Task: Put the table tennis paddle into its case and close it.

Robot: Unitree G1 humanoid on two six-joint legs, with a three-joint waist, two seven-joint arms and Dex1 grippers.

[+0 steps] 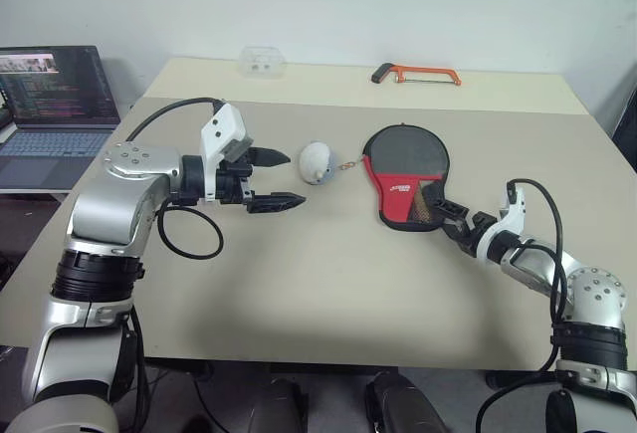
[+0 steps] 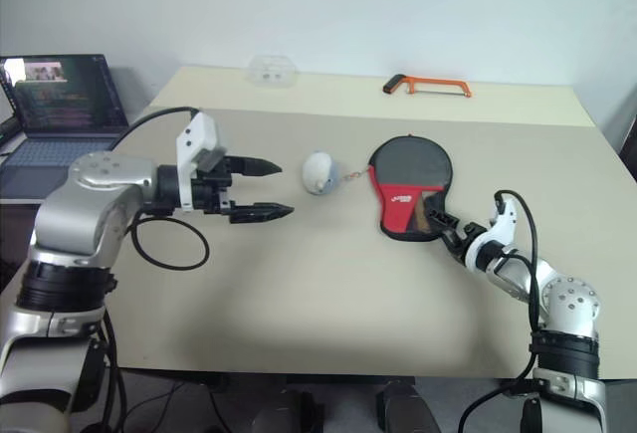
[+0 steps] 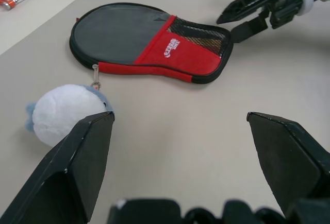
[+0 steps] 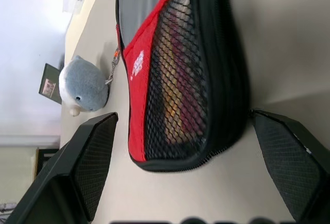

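The case [image 1: 403,169] lies flat on the table, round end away from me and narrow mesh end toward the right arm. Its zip looks closed along the edge I can see. Through the mesh pocket the striped wooden handle of the table tennis paddle [image 4: 175,90] shows inside the case. A grey-white round charm [image 1: 318,161] lies to the left of the case, joined to it by a short chain. My left gripper [image 1: 296,178] hovers open just left of the charm, holding nothing. My right gripper [image 1: 445,216] is open at the case's narrow end, one finger on each side of it.
An orange hacksaw [image 1: 418,75] and a clear plastic box [image 1: 262,60] lie near the table's far edge. An open laptop [image 1: 55,105] stands on a lower surface beyond the table's left edge.
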